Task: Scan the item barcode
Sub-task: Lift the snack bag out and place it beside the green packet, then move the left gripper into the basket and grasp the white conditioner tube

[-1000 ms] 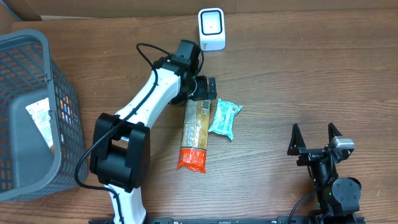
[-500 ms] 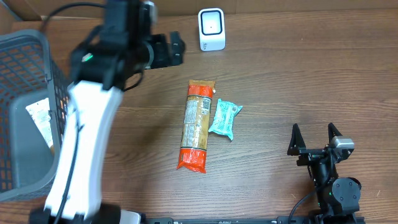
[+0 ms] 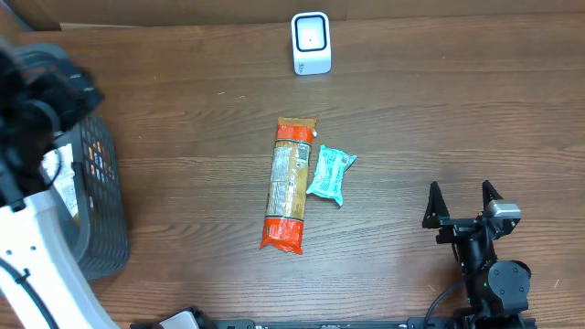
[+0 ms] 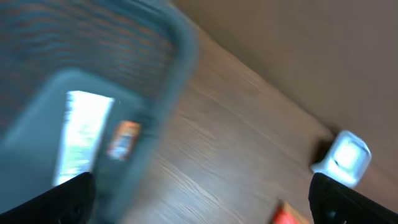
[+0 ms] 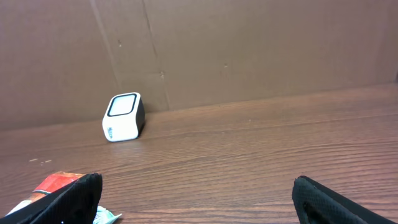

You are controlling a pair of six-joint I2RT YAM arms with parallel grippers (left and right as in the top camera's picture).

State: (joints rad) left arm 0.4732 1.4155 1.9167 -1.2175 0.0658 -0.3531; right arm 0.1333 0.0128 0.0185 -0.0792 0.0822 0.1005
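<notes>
Your left gripper hung wide open and empty over the basket rim. Your right gripper stood open too, holding nothing. The orange packet lay mid-table, just beside the teal packet, well apart from the scanner.

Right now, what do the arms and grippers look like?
Left arm: white shell, black joints, thin black cable along it, blurred. Right arm: all black, grey camera block on top, black cord at its base. Left gripper and right gripper: two black pointed fingers each.
</notes>
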